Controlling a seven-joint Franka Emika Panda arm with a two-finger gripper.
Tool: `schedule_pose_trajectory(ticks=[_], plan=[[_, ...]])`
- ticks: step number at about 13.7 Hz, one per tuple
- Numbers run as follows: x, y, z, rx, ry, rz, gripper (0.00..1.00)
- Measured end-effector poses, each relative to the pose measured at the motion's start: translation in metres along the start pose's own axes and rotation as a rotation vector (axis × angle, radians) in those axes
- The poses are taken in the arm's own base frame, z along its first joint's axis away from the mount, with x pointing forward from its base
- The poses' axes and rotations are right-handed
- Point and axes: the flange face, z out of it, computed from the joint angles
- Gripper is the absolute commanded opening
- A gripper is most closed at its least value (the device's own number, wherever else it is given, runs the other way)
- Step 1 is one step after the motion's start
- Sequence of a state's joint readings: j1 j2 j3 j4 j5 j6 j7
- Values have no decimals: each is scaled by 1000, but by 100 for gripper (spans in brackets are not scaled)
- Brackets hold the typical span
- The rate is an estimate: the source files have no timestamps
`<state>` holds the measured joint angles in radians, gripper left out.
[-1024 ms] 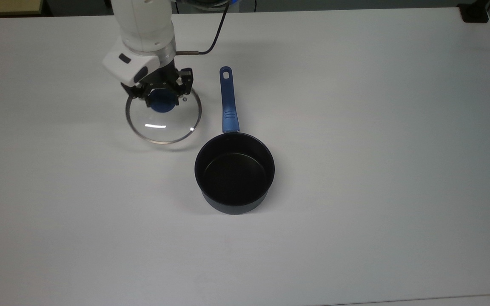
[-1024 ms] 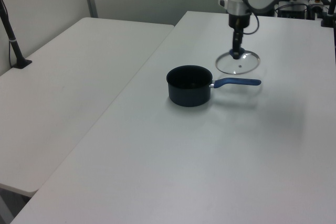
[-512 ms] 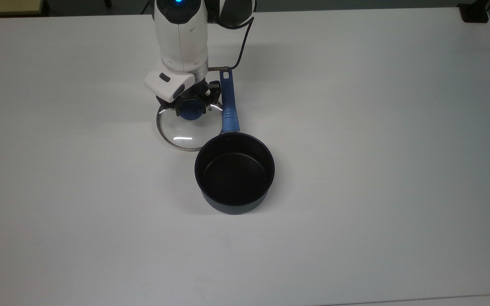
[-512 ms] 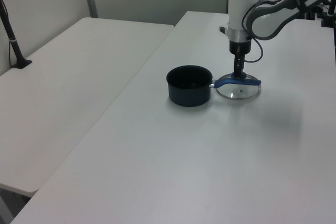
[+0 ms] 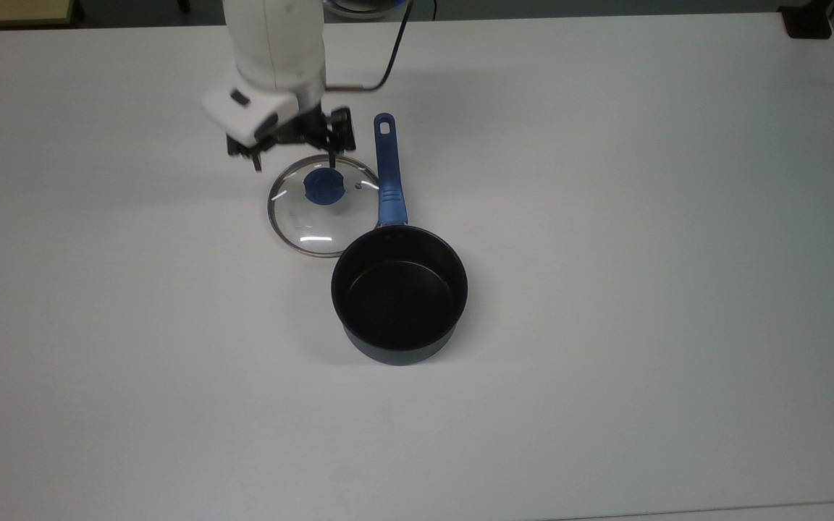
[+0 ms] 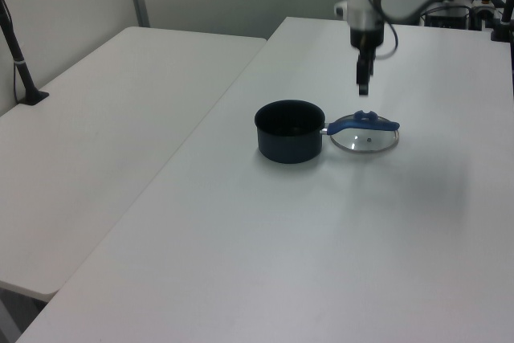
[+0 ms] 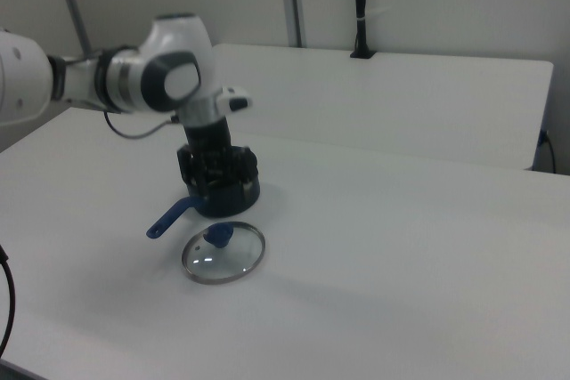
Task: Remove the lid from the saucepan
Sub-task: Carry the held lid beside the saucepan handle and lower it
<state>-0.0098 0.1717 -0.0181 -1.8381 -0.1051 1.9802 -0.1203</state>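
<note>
Lid (image 5: 323, 205) rests flat on the table (image 5: 605, 217) near its far edge, touching the saucepan (image 5: 399, 293) handle; your gripper (image 5: 292, 153) hovers above, jaws apart. Lift straight up, clearing the knob.

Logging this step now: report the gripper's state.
Gripper: open, holding nothing, raised above the lid, which lies on the table beside the saucepan.

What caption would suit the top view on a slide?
Lid lies on the table beside the open saucepan; the end effector hovers open above it.
</note>
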Motion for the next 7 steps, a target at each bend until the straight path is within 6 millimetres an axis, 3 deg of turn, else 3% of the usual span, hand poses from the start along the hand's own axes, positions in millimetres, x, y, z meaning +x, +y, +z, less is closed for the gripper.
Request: schedule_pose_trajectory(ticks=[3, 5, 7], plan=[[1, -20, -90, -7, 14, 105, 100], [-4, -49, -124, -6, 59, 166, 100], [-15, -70, -141, -6, 56, 190, 100]])
